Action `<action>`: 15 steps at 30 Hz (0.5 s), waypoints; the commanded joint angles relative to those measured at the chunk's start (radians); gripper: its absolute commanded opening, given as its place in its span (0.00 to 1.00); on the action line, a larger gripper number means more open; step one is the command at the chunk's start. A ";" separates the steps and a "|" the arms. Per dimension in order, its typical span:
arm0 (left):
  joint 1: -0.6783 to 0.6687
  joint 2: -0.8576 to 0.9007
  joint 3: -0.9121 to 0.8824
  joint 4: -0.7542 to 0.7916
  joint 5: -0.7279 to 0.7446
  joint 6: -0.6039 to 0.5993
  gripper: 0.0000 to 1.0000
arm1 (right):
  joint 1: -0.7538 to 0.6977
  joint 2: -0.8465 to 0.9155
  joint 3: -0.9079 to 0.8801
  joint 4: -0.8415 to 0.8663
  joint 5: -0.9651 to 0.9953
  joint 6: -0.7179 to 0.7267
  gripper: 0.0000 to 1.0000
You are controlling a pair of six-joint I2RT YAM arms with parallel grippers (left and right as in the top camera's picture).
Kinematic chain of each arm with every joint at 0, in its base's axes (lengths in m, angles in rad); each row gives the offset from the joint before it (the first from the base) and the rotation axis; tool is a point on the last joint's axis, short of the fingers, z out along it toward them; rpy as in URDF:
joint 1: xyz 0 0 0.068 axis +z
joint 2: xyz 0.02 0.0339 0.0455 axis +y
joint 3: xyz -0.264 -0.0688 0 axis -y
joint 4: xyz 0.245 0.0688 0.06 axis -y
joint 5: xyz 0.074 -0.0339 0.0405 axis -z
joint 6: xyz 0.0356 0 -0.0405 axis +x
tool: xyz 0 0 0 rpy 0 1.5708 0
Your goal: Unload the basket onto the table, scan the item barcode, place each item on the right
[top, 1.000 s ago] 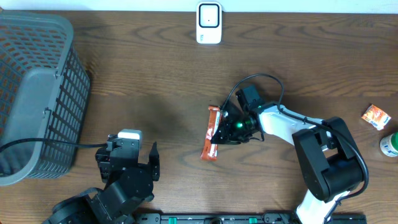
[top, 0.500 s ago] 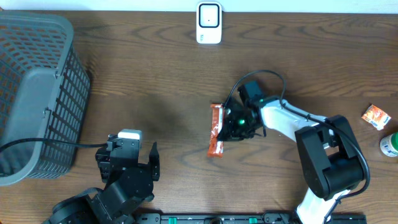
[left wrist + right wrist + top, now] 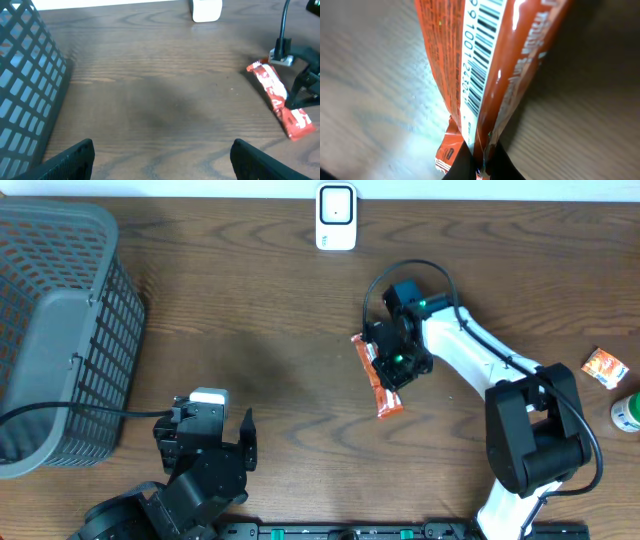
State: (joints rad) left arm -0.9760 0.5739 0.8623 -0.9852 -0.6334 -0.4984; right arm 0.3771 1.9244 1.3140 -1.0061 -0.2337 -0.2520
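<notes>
The right gripper [image 3: 395, 365], jaws pinched shut on a long orange snack bar [image 3: 379, 383], holds the wrapper over the wooden table [image 3: 250, 330], on the near side of the white scanner [image 3: 336, 217] and a little to its right. The bar's long axis runs roughly toward and away from the scanner, its far end canted slightly left. The scanner lies beyond that far end, with bare wood between. In the right wrist view the barcode [image 3: 481, 47] runs lengthwise along the wrapper's seam, facing the camera. Whether it faces the scanner's window cannot be told, and turning that strip toward the device looks like the move ahead. The left gripper [image 3: 215, 442], jaws spread wide and empty, sits much farther from the scanner, down-table and to its left, so the right arm is the nearer one. A grey mesh basket [image 3: 50, 330] stands well left of the scanner. A small orange packet [image 3: 605, 367] lies far to its right.
</notes>
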 commanded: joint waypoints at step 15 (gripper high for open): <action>0.004 -0.001 -0.008 -0.002 -0.005 -0.012 0.87 | 0.148 0.011 0.092 -0.150 0.053 -0.198 0.01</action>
State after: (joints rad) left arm -0.9760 0.5739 0.8623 -0.9848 -0.6334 -0.4984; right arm 0.5156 1.9244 1.3857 -1.1568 -0.1886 -0.4217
